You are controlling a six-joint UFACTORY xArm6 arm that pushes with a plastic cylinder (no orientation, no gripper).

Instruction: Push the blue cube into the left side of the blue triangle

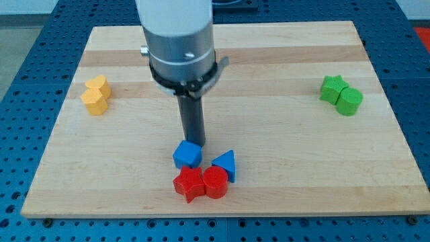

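The blue cube (187, 155) sits near the board's bottom middle. The blue triangle (226, 164) lies just to its right, a small gap apart. My tip (194, 142) comes down right behind the cube's top edge, touching or nearly touching it on the side toward the view's top. The rod hangs from the grey arm cylinder (180, 40) at the view's top.
A red star block (189, 184) and a red round block (216, 181) sit just below the blue pair. Two yellow blocks (96, 95) lie at the left. Two green blocks (340, 95) lie at the right. The wooden board (269, 74) ends close below the red blocks.
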